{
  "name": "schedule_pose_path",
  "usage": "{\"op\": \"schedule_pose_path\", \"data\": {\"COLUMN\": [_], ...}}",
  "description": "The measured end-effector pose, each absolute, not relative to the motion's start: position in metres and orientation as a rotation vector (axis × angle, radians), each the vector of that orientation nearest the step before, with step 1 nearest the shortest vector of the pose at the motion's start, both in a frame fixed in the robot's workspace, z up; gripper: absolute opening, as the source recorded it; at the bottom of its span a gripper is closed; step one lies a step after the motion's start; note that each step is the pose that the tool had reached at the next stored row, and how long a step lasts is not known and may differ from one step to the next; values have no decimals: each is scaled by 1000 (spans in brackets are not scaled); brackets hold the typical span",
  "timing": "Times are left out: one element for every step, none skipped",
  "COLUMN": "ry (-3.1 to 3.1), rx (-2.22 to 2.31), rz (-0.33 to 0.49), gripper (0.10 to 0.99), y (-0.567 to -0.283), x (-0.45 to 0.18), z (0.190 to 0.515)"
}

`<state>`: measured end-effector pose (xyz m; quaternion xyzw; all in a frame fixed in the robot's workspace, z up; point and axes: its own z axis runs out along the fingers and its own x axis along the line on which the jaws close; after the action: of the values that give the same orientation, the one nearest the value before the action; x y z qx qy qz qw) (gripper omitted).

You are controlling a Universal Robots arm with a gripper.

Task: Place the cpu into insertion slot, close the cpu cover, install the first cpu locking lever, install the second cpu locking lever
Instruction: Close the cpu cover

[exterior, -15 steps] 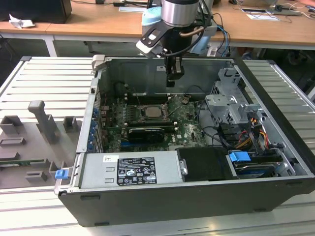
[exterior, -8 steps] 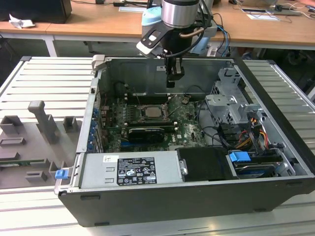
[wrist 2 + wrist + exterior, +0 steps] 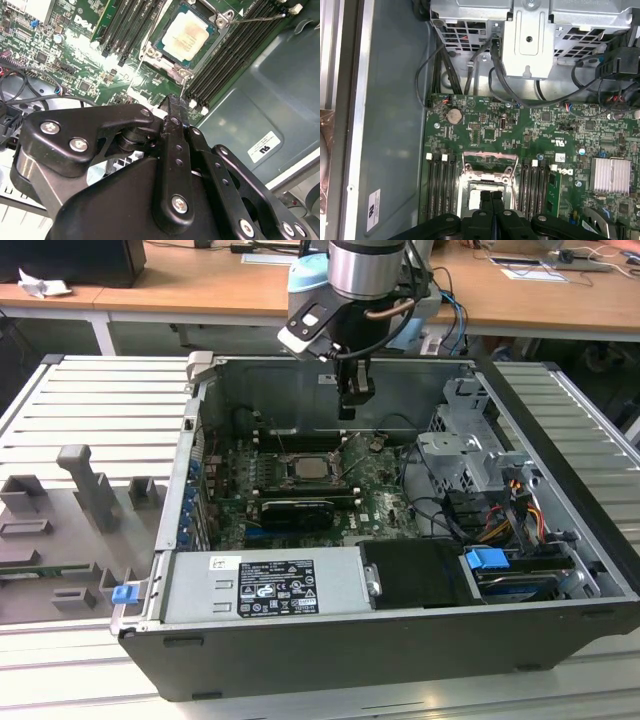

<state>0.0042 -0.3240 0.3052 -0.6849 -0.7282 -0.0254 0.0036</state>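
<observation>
- Claw [image 3: 347, 413] pinched shut, gripping nothing, hovering over the cpu [image 3: 186, 36] (seated in the insertion slot [image 3: 161, 49])
- Risk: dropping off-line, it could snag the cpu cover [image 3: 489, 156]

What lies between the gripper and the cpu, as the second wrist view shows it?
No loose object. In the second wrist view, between the gripper and the cpu lie the metal rim of the insertion slot and some green board.
</observation>
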Motion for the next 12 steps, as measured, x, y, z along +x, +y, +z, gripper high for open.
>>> {"op": "schedule_pose_path", "data": {"ry": [-2282, -2282, -2282, -2282, -2282, -2282, -2282, -2282, -2282, -2282, -2282, -2282], "rx": [-2147, -2147, -2147, -2147, -2147, -2147, -2147, -2147, -2147, -2147, -2147, -2147], "rz": [-80, -79, -79, -80, -79, -79, -80, -80, -80, -80, -80, -79], "gripper": [106, 106, 106, 106, 106, 106, 106, 106, 106, 106, 106, 106], "y": [-324, -324, -324, -324, -324, -324, -325, -325, -325, -325, -325, -325], "x": [4, 4, 4, 4, 4, 4, 4, 5, 5, 5, 5, 6], "z": [305, 305, 304, 304, 304, 303, 302, 302, 301, 301, 301, 299]}}
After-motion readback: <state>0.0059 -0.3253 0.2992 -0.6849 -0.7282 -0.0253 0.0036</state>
